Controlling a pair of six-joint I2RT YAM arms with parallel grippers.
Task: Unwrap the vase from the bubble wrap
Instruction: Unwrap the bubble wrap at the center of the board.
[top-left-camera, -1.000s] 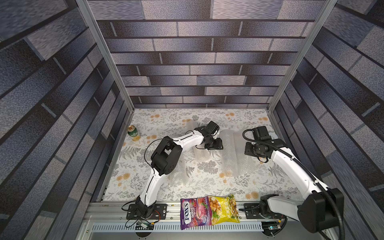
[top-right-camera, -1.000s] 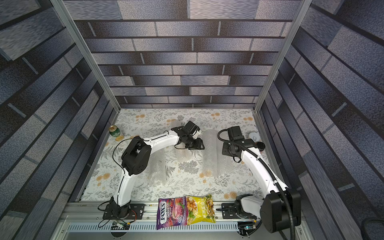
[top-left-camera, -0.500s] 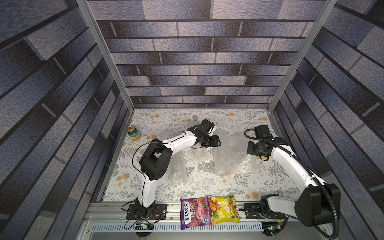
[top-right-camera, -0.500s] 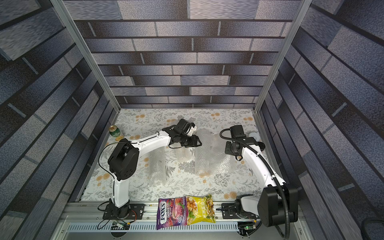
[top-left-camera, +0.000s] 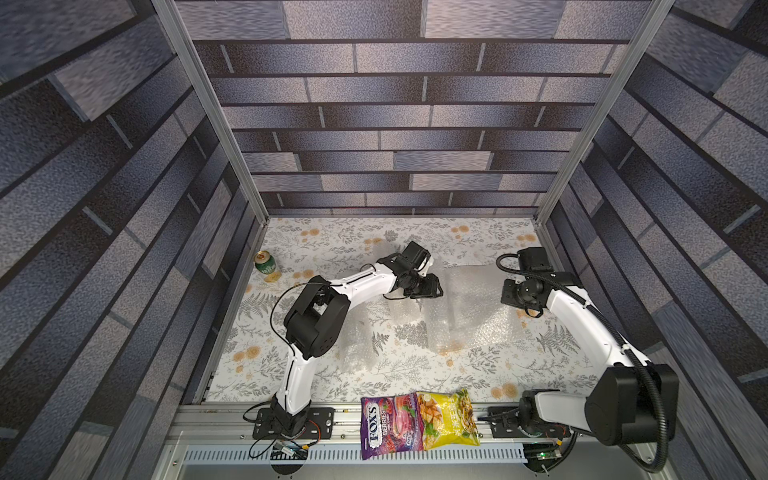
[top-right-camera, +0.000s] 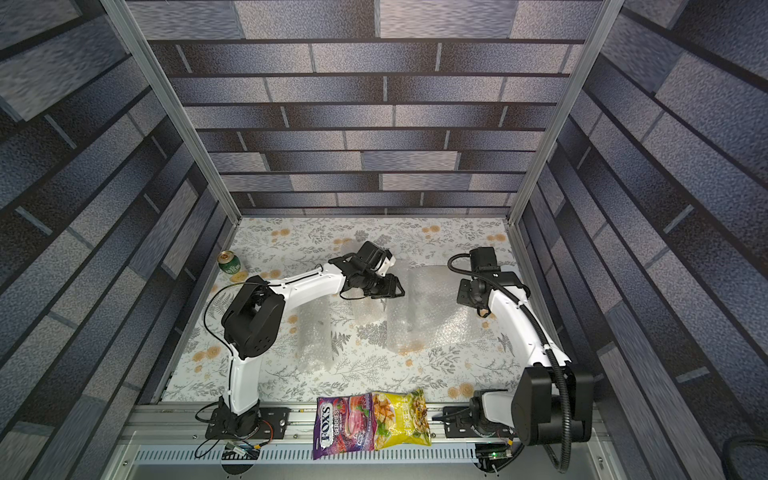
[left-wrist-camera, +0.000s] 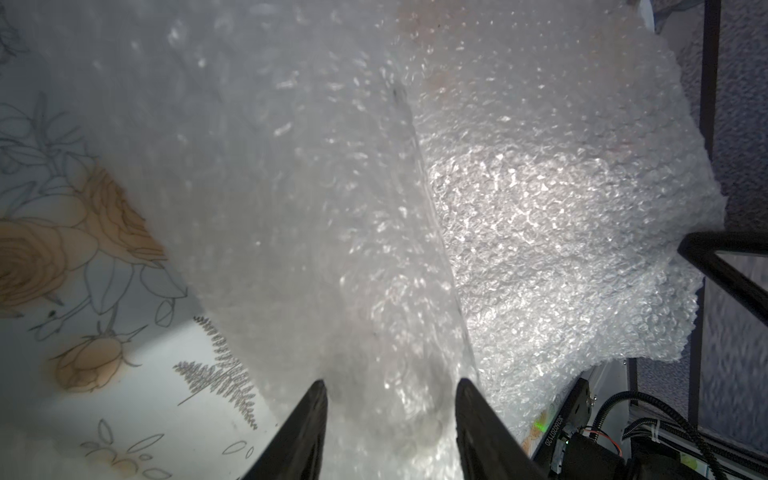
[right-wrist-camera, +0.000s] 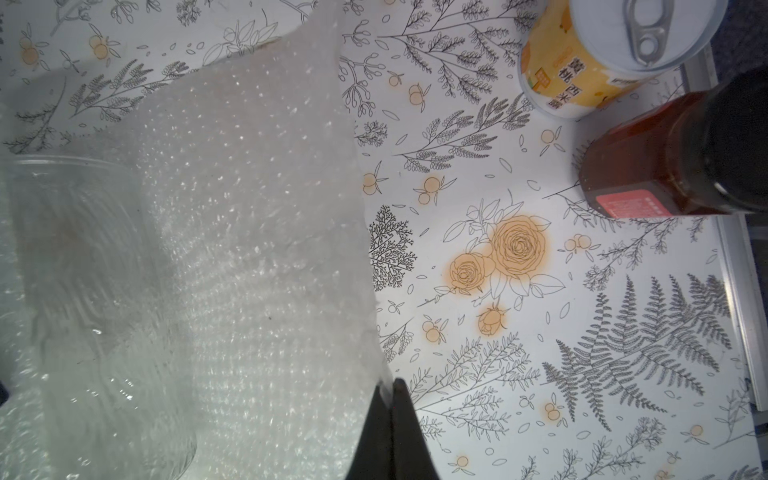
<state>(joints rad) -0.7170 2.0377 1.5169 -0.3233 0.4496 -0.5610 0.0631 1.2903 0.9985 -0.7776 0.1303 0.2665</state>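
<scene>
**Near edge.** Two glossy snack bags, one purple (top-left-camera: 388, 419) and one yellow (top-left-camera: 446, 415), are laid side by side on the rail. Both appear sealed. Further in, a loose strip of bubbled plastic (top-left-camera: 357, 345) is spread on the floral table cover (top-left-camera: 478, 374), with no gripper near it.

**Mid-table.** The large translucent whitish bubble wrap (top-left-camera: 473, 307) lies between the two grippers.
- The left gripper (left-wrist-camera: 390, 386) is part open, its fingers kept apart by a bulky translucent body. This is judged to be the clear ribbed glass vase (right-wrist-camera: 83, 270) with wrap over it (blur prevents certainty).
- The right gripper (right-wrist-camera: 388, 384) is pinched fully together on the sheet's edge.
- Nothing is seen inside the vase.

**Step in hand (judged).** This is the peel. The vase is anchored on one side and the sheet edge is taken on the other. Much of the sheet is already opened flat, and the vase is only partly covered. The next move calls for the pinched edge to be drawn away low and steadily, with the vase held firm so that it is not dragged or rolled.

**Far.**
- A green drinks can (top-left-camera: 265, 263) stands by the left wall. Whether it has been opened cannot be told.
- A yellow-labelled ring-pull tin (right-wrist-camera: 573, 75) and a dark-lidded jar of red-brown contents (right-wrist-camera: 648, 158) are seen near the table's edge, both closed.
</scene>
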